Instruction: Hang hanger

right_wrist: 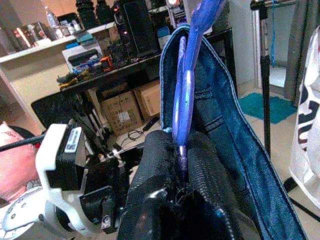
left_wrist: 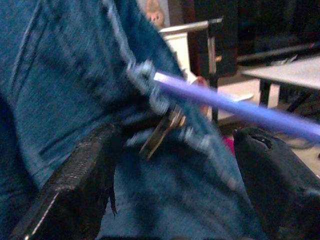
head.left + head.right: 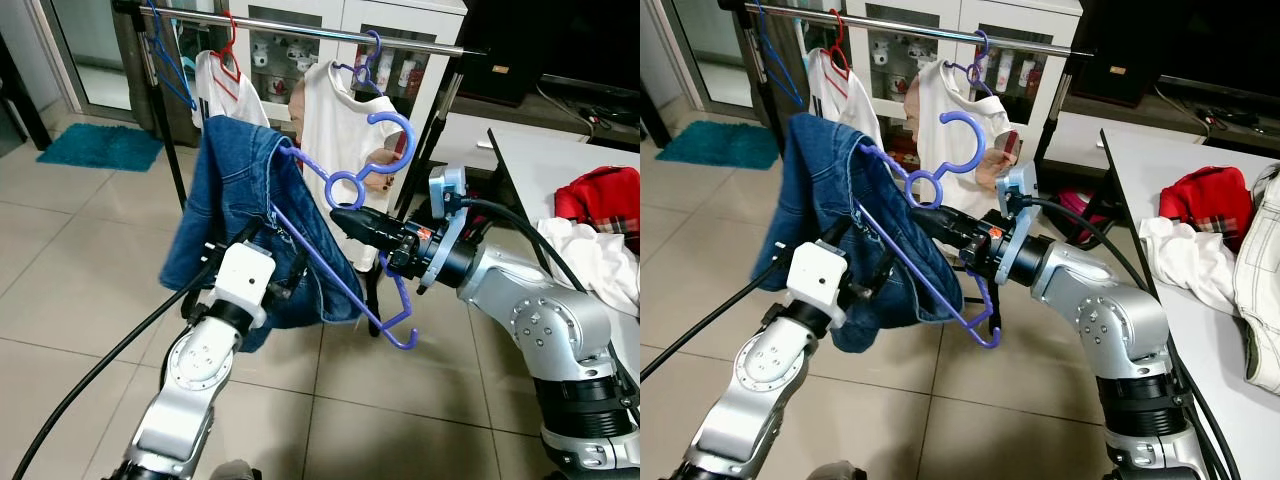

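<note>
Hanger (image 3: pixel 345 190), purple, draped with blue jeans (image 3: pixel 240 200): neck clamped in right tool (image 3: pixel 345 222), held below rail (image 3: pixel 330 32). Left tool (image 3: pixel 865 280), fingers spread wide, is in front of denim. Risk: jeans could be dragged off if snagged there.

The left tool (image 3: pixel 283 290) is in front of blurred denim shorts (image 3: pixel 240 200); the desk (image 3: pixel 540 160) is cropped.
</note>
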Controlling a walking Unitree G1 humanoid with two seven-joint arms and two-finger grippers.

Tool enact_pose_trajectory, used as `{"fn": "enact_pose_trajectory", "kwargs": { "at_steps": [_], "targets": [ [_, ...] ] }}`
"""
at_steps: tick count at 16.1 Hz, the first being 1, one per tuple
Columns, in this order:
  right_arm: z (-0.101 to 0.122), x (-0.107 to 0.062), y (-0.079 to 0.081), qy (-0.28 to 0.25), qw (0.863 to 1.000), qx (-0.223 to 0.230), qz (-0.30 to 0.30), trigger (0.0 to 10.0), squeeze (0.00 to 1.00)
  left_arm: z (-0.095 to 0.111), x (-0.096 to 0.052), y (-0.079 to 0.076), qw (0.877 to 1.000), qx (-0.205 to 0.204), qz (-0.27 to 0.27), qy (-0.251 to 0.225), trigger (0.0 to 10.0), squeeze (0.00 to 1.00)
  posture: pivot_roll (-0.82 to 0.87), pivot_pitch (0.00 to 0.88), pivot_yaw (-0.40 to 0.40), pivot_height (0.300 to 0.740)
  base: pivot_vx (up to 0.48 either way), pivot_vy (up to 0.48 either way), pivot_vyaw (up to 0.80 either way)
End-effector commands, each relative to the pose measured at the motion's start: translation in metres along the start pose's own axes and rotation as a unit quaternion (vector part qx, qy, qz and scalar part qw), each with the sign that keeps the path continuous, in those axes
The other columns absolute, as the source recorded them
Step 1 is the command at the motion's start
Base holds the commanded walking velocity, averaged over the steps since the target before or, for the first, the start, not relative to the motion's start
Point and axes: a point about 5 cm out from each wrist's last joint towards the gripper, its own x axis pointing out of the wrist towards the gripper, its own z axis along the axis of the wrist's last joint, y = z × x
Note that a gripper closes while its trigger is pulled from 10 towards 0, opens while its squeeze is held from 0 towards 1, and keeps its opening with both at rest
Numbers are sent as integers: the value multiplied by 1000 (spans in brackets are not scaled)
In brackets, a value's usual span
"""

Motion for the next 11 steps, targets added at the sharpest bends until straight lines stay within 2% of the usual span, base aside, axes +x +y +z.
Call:
{"fn": "enact_pose_trajectory", "kwargs": {
  "at_steps": [1, 4, 6, 8, 10, 11],
  "targets": [
    [11, 4, 3, -11, 1000, -20, 17, 10000, 0, 4, 4, -4, 1000, -12, -12, -14, 10000, 0, -124, 10, -103, 740, 0, 0, 0],
    [11, 5, 5, -9, 999, -26, 19, 10000, 0, 1, 9, -9, 999, -34, -32, -9, 10000, 0, -133, 11, -96, 740, 0, 0, 0],
    [11, 4, 5, -9, 999, -26, 24, 10000, 0, -4, 12, -4, 1000, -22, -9, 6, 10000, 0, -131, 8, -92, 740, 0, 0, 0],
    [11, 5, 9, -13, 999, -22, 38, 10000, 0, -4, 17, 7, 1000, -13, 17, 0, 10000, 0, -127, 1, -86, 740, 0, 0, 0],
    [10, 5, 8, -18, 999, -19, 29, 10000, 0, -1, 17, 10, 1000, -10, 15, -8, 10000, 0, -127, 1, -84, 740, 0, 0, 0],
    [10, 5, 3, -25, 1000, -13, 10, 10000, 0, -1, 15, 10, 1000, -8, 13, -10, 4588, 0, -127, 1, -84, 740, 0, 0, 0]
  ]
}}
